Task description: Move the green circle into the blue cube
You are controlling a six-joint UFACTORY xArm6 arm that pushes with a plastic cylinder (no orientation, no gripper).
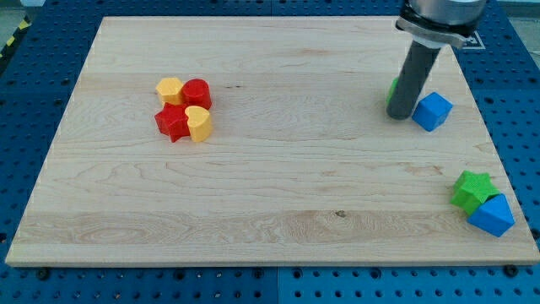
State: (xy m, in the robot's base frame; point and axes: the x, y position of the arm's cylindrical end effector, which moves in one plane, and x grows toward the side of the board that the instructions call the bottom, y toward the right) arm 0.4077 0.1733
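Observation:
The blue cube [432, 111] lies on the wooden board at the view's upper right. The green circle [393, 87] is almost wholly hidden behind my dark rod; only a sliver shows at the rod's left edge. My tip [398, 116] rests on the board just left of the blue cube, touching or nearly touching it, with the green circle right behind the rod.
A green star [472, 189] and a second blue block [492, 214] sit together at the lower right near the board's edge. At the left, a yellow hexagon [170, 89], red circle [197, 93], red star [172, 122] and yellow heart-like block [199, 123] form a cluster.

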